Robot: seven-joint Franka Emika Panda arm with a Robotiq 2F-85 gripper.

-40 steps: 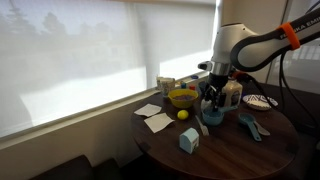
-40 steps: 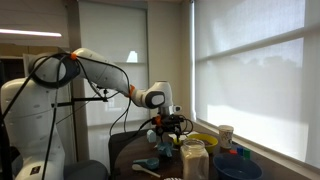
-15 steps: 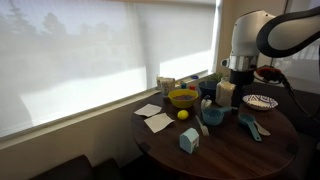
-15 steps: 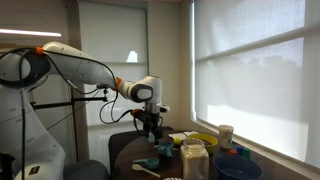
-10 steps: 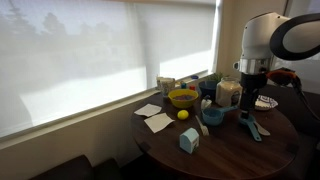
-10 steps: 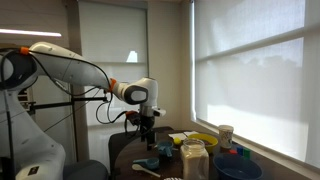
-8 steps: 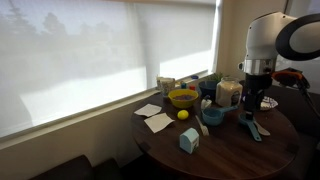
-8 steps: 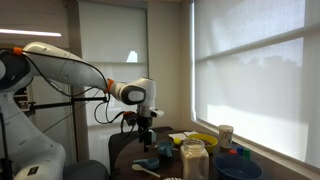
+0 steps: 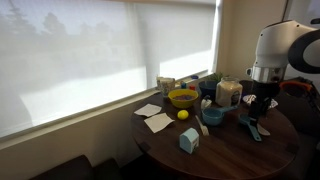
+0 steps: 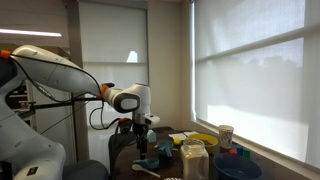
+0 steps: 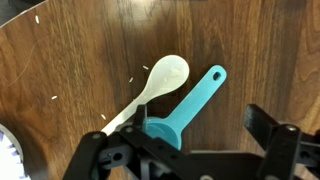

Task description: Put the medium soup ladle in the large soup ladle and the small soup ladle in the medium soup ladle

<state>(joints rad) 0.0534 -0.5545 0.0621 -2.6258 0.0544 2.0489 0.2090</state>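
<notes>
A round dark wooden table (image 9: pixel 225 152) stands beside a window with lowered blinds. The gripper (image 9: pixel 260 108) hangs above the table, jaws spread wide and grasping nothing. In the wrist view a teal-blue soup ladle (image 11: pixel 196 98) lies directly beneath it, just beside a white spoon (image 11: pixel 160 80). Its size rank cannot be told. A second teal-blue ladle (image 9: pixel 211 117) lies near the yellow bowl (image 9: pixel 182 98).

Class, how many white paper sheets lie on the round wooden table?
2: one white sheet at the table edge, the other sheet just beside it, nearer the camera. More may be hidden behind the clutter.
</notes>
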